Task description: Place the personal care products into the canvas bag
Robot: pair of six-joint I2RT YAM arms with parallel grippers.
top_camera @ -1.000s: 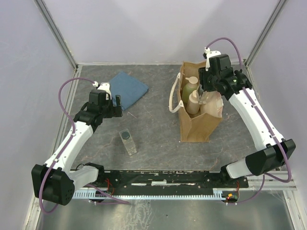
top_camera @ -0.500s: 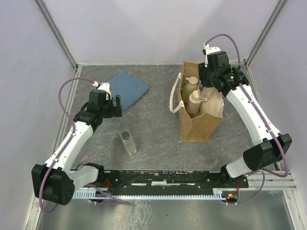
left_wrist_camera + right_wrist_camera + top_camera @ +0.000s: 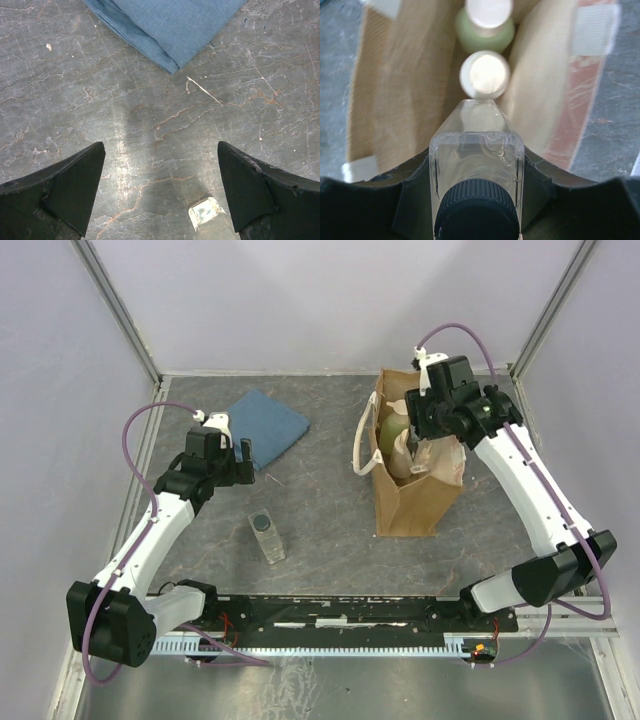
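Right wrist view shows the right gripper clamped on a clear dark-capped bottle, long axis pointing straight into the canvas bag mouth below.

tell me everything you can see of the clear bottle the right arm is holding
The clear rectangular plastic-looking bottle has squared shoulders and a dark ribbed screw cap at the end nearest the wrist camera. It is see-through; any contents cannot be made out. The right arm's black fingers clamp its two sides. Its base points into the open mouth of the tan canvas bag, above the cream cylindrical bottle; contact between them cannot be told.
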